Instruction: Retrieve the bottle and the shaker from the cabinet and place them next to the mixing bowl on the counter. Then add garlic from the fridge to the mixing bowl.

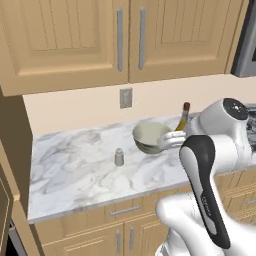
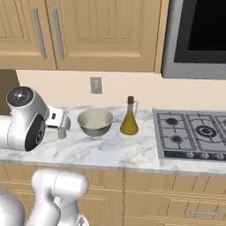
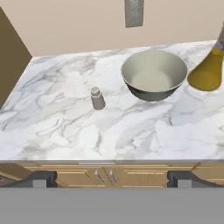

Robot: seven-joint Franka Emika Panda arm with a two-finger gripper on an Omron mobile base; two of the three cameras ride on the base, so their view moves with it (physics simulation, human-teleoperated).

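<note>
The silver-grey mixing bowl (image 3: 154,75) (image 1: 151,136) (image 2: 95,122) stands empty on the white marble counter (image 3: 57,127) (image 1: 70,172). The small grey shaker (image 3: 97,98) (image 1: 119,157) stands upright a short way to its left. To the bowl's right stands the bottle (image 2: 129,119) (image 1: 183,119) (image 3: 210,70) of yellow-olive liquid with its dark stopper. My gripper (image 3: 111,179) is open and holds nothing. It hangs back over the counter's front edge, facing the bowl and shaker, with both dark fingertips (image 3: 41,178) wide apart.
A gas cooktop (image 2: 194,130) lies right of the bottle, with a dark microwave (image 2: 198,31) above it. Panelled upper cabinets (image 1: 75,35) hang over the counter, and a wall outlet (image 1: 126,98) sits behind the bowl. A tan side panel (image 1: 12,150) bounds the counter's left end.
</note>
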